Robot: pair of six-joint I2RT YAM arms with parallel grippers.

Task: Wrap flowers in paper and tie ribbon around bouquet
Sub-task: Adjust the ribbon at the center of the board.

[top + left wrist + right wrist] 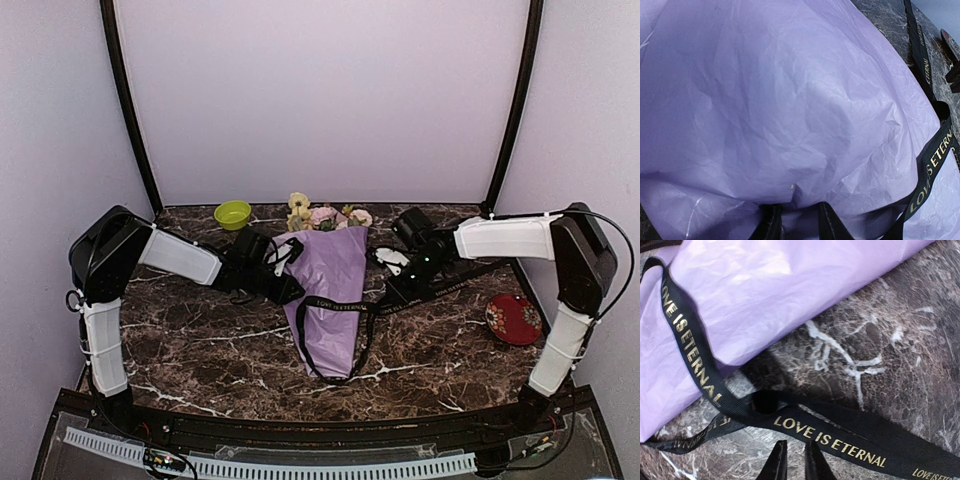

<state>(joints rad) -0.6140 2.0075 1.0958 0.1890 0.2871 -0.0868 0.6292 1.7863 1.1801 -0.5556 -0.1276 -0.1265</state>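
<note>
We begin at the green bowl (232, 213), which stands on the marble table (190, 340) behind and to the left of our left pincer (797, 214). That pincer lies against the left edge of the bouquet (325, 285). Its fingers (771, 225) stand part way apart, and the lilac paper (790, 100) bulges over their tips and fills the gap between them. We read this as a hold on the paper.

The cone lies to the right of this pincer, with its narrow end toward the arm bases. The flowers (322, 215) poke out of the wide end, beyond the pincer toward the back wall.

The black ribbon (830, 437), lettered in gold, crosses the paper just right of the left pincer's tips. A loop of it hangs down the cone's right side. Off the paper's right edge the ribbon crosses over itself on the table, and one tail runs on just ahead of our right pincer (795, 462).

The right pincer's fingers stand nearly together, with only a slit between them and nothing in it. The ribbon lies just beyond the tips, and we cannot tell whether it touches them. A red dish (513, 320) sits well to the right of this pincer, nearer the arm bases.
</note>
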